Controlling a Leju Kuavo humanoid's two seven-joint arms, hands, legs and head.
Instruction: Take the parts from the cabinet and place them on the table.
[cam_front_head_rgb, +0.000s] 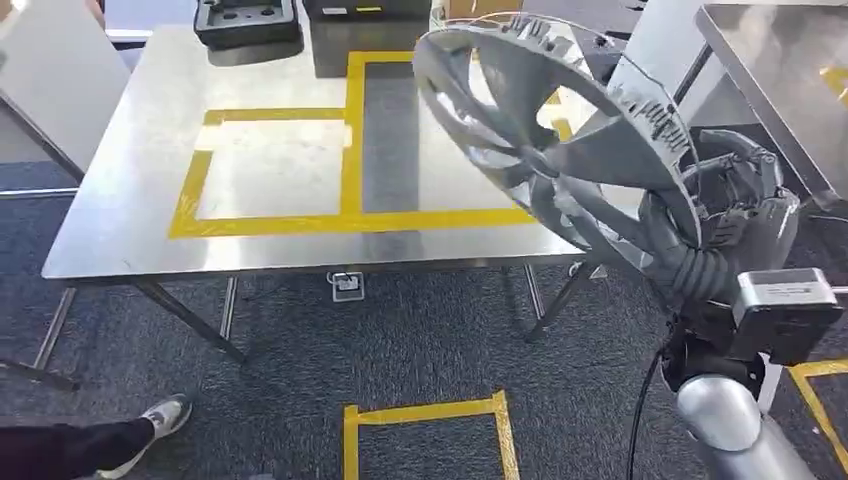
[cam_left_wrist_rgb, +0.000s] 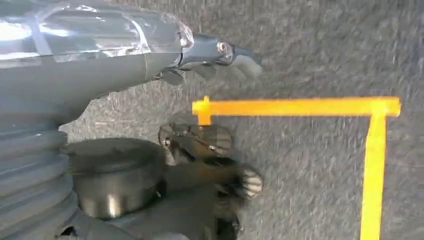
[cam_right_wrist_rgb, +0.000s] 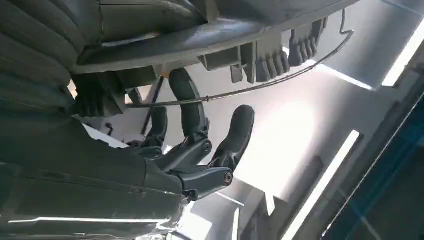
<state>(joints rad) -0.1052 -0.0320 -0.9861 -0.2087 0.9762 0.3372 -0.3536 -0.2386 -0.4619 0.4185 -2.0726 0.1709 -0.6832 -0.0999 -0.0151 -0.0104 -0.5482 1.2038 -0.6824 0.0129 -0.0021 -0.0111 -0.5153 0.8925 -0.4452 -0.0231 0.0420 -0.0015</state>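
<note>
From the head view, the right hand (cam_front_head_rgb: 735, 215) holds a big round grey plastic wheel cover (cam_front_head_rgb: 555, 135) up in the air. The wheel cover is tilted, with its smooth outer side turned toward the camera. It has wide spokes that meet in the middle, little ribbed clips along its rim, and a thin wire ring around the edge. It hangs over the right front corner of the shiny metal surface (cam_front_head_rgb: 130, 200), not touching it. The hand grips the cover at its lower right edge. Yellow tape boxes (cam_front_head_rgb: 350, 215) are stuck on the surface. A black moulded tray (cam_front_head_rgb: 247, 20) sits at the far edge of the surface, and a dark box (cam_front_head_rgb: 365, 8) is just beside it. The floor is dark grey carpet (cam_front_head_rgb: 400, 340) with more yellow tape. A person's shoe (cam_front_head_rgb: 160, 415) and dark trouser leg are at the lower left.

In the left wrist view, the left hand (cam_left_wrist_rgb: 215, 57) hangs over the grey carpet near a yellow tape line (cam_left_wrist_rgb: 300, 107). It holds nothing. Its fingers (cam_left_wrist_rgb: 245, 62) are blurry, so I cannot tell if they are spread or curled.

In the right wrist view, the dark fingers (cam_right_wrist_rgb: 187, 105) of the right hand reach up and spread open behind the grey rim of the wheel cover (cam_right_wrist_rgb: 225, 40). The thin wire ring (cam_right_wrist_rgb: 280, 80) runs just by the fingers. Ribbed clips stick out from the rim. Bright ceiling lights (cam_right_wrist_rgb: 402, 60) are far behind.
</note>
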